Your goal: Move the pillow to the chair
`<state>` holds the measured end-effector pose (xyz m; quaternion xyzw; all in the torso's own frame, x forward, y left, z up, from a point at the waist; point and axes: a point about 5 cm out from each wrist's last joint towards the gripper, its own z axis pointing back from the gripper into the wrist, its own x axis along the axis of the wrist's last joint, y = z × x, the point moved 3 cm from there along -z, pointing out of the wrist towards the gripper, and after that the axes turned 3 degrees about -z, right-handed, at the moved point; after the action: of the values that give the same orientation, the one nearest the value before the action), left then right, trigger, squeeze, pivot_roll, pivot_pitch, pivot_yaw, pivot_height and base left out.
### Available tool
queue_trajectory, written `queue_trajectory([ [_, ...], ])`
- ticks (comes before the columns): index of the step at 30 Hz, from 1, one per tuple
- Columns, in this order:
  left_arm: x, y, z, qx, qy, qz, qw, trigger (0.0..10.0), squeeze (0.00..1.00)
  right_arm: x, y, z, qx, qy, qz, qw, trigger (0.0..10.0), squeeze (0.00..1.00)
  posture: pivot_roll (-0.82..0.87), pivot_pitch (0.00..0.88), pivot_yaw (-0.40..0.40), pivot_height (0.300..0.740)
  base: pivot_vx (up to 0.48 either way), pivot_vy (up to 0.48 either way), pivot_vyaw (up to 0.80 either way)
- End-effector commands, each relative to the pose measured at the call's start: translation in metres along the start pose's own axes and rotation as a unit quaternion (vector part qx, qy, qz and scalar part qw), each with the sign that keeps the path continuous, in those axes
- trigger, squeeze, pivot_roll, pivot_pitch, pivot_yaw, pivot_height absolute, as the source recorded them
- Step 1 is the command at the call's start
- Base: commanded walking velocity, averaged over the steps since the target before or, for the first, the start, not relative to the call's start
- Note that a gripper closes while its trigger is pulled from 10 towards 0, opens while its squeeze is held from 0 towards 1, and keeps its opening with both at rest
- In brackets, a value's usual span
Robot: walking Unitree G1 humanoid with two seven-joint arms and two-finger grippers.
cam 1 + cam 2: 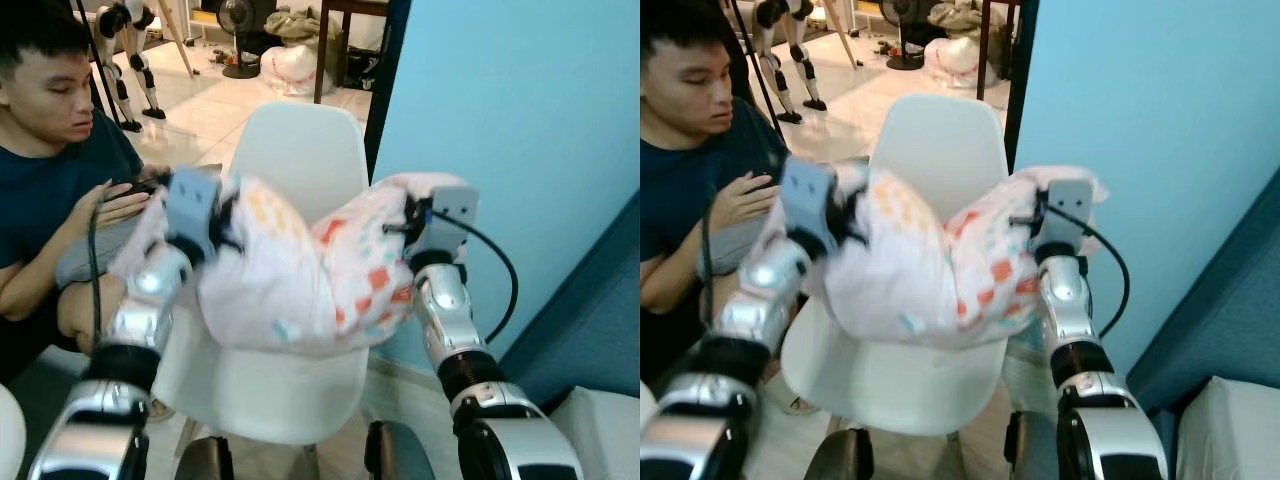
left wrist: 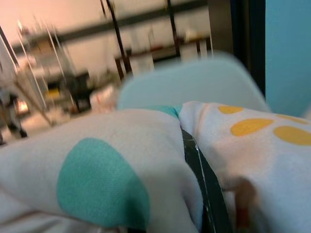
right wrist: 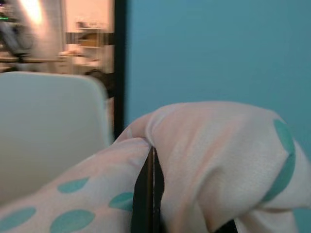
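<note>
A blue wall (image 1: 520,130) fills the right side of the room, ending at a dark door frame (image 1: 378,90); beyond it a pale tiled floor (image 1: 200,110) runs back to a fan (image 1: 238,30), a white bag (image 1: 295,65), a dark wooden table leg (image 1: 322,50) and the legs of another humanoid robot (image 1: 125,55). A white moulded chair (image 1: 300,160) stands against the wall's edge, its back upright and its seat facing the robot. A person (image 1: 50,170) in a dark shirt sits just beside the chair on the robot's left, head bent, a hand (image 1: 118,205) on a dark controller. The pillow (image 1: 300,265), white with orange, red and teal dots, hangs in the air over the chair seat, sagging in the middle, its two ends lifted; whether its underside touches the seat cannot be told. The left end effector (image 1: 215,225) grips the pillow's left end, and in the left wrist view a black finger (image 2: 204,184) is pressed deep into a fold of the cloth. The right end effector (image 1: 415,220) grips the right end near the wall; in the right wrist view its fingers (image 3: 149,194) lie nearly together, with pillow fabric bunched around them. A black cable (image 1: 495,260) loops from the right wrist.
</note>
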<state>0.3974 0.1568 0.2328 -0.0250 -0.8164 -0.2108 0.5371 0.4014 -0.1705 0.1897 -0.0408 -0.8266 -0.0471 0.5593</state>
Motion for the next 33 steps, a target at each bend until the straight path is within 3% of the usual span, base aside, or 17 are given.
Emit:
queue_trajectory([
  [1,0.015,-0.014,-0.004,-0.046,-0.041,0.041,0.997,10.0,0.00,0.009,-0.010,-0.003,-0.028,-0.023,0.010,0.999,10.0,0.00,0.05,0.000,-0.100,0.548,0.000,0.000,0.00],
  [2,0.015,-0.014,-0.004,-0.046,-0.041,0.041,0.997,10.0,0.00,0.009,-0.010,-0.003,-0.028,-0.023,0.010,0.999,10.0,0.00,0.05,0.000,-0.100,0.548,0.000,0.000,0.00],
  [3,0.035,-0.031,-0.002,-0.123,-0.081,0.101,0.984,10.0,0.00,0.012,-0.017,-0.003,-0.043,-0.034,0.018,0.998,10.0,0.00,0.04,0.000,-0.099,0.548,0.000,0.000,0.00],
  [5,0.051,-0.064,0.018,-0.272,-0.101,0.159,0.944,10.0,0.00,0.013,-0.023,0.003,-0.054,-0.047,0.032,0.997,10.0,0.00,0.04,0.000,-0.099,0.548,0.000,0.000,0.00],
  [7,0.052,-0.071,0.023,-0.301,-0.097,0.166,0.934,10.0,0.00,0.013,-0.023,0.004,-0.055,-0.050,0.034,0.997,10.0,0.00,0.04,0.000,-0.098,0.548,0.000,0.000,0.00],
  [9,0.037,-0.077,0.031,-0.328,-0.058,0.150,0.931,10.0,0.00,0.009,-0.021,0.007,-0.050,-0.045,0.039,0.997,10.0,0.00,0.04,0.000,-0.098,0.548,0.000,0.000,0.00],
  [11,-0.036,-0.076,0.060,-0.353,0.107,0.018,0.929,10.0,0.00,-0.005,-0.010,0.014,-0.022,-0.018,0.037,0.999,10.0,0.00,0.04,0.000,-0.101,0.548,0.000,0.000,0.00],
  [12,-0.036,-0.076,0.060,-0.353,0.107,0.018,0.929,10.0,0.00,-0.005,-0.010,0.014,-0.022,-0.018,0.037,0.999,10.0,0.00,0.04,0.000,-0.101,0.548,0.000,0.000,0.00],
  [13,-0.070,-0.066,0.074,-0.342,0.182,-0.057,0.920,10.0,0.00,-0.012,-0.002,0.017,-0.001,0.000,0.030,1.000,10.0,0.00,0.04,0.000,-0.101,0.548,0.000,0.000,0.00],
  [14,-0.070,-0.066,0.074,-0.342,0.182,-0.057,0.920,10.0,0.00,-0.012,-0.002,0.017,-0.001,0.000,0.030,1.000,10.0,0.00,0.04,0.000,-0.101,0.548,0.000,0.000,0.00],
  [15,-0.095,-0.046,0.084,-0.295,0.239,-0.113,0.918,10.0,0.00,-0.020,0.009,0.021,0.026,0.019,0.018,0.999,10.0,0.00,0.04,0.000,-0.101,0.548,0.000,0.000,0.00],
  [17,-0.114,-0.004,0.090,-0.165,0.293,-0.151,0.929,10.0,0.00,-0.032,0.030,0.029,0.074,0.055,-0.002,0.996,10.0,0.00,0.05,0.000,-0.104,0.548,0.000,0.000,0.00],
  [23,-0.108,0.034,0.094,-0.052,0.311,-0.158,0.936,10.0,0.00,-0.039,0.040,0.035,0.092,0.076,-0.023,0.993,10.0,0.00,0.04,0.000,-0.104,0.548,0.000,0.000,0.00],
  [25,-0.091,0.064,0.087,0.043,0.278,-0.193,0.940,10.0,0.00,-0.041,0.039,0.035,0.083,0.083,-0.036,0.992,10.0,0.00,0.05,0.000,-0.105,0.548,0.000,0.000,0.00],
  [27,-0.080,0.088,0.086,0.109,0.268,-0.244,0.926,10.0,0.00,-0.043,0.035,0.035,0.075,0.090,-0.040,0.992,10.0,0.00,0.05,0.000,-0.105,0.548,0.000,0.000,0.00],
  [31,-0.074,0.114,0.091,0.179,0.274,-0.303,0.895,10.0,0.00,-0.045,0.030,0.035,0.070,0.093,-0.040,0.992,10.0,0.00,0.05,0.000,-0.106,0.548,0.000,0.000,0.00],
  [33,-0.071,0.119,0.091,0.191,0.269,-0.314,0.890,10.0,0.00,-0.045,0.028,0.035,0.066,0.094,-0.040,0.993,10.0,0.00,0.05,0.000,-0.106,0.548,0.000,0.000,0.00],
])
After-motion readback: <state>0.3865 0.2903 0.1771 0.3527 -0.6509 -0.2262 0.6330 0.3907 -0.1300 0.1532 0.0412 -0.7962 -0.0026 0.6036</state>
